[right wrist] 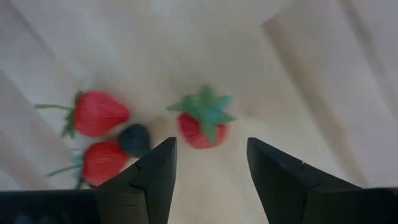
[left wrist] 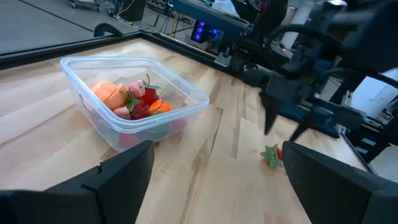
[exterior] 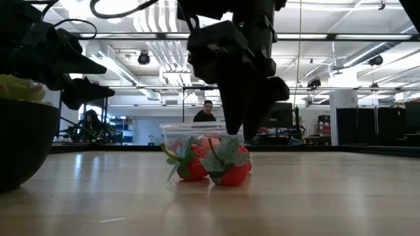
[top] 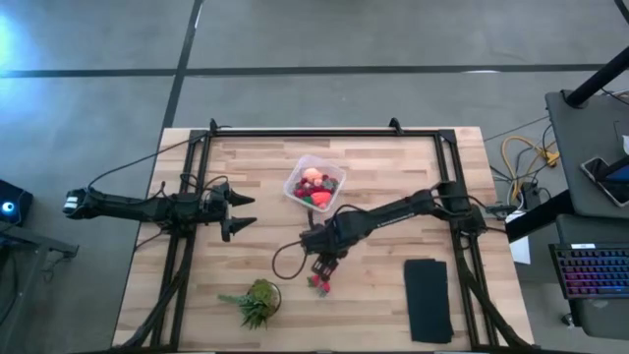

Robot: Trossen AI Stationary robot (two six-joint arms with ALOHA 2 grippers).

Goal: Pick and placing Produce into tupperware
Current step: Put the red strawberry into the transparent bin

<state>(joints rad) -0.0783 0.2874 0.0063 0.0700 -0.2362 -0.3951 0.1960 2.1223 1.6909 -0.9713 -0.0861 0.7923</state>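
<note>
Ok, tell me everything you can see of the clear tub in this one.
The tupperware is a small clear plastic tub, squarish with rounded corners and a rolled rim, without a lid. It stands upright on the wooden table, towards the far edge near the middle. Inside lie a pink-orange round fruit, red strawberries and a small orange piece. Neither gripper touches it.

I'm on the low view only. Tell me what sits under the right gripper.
Observer: The right wrist view shows three strawberries and a small dark berry on the wood, with the right gripper open above them.
Operator: Give me the tub's contents.
Observer: The tupperware holds a pink-orange round fruit, strawberries and a small orange piece.
Operator: Report the left arm.
Observer: The left gripper hangs open over the table's left side, away from the tupperware.
</note>
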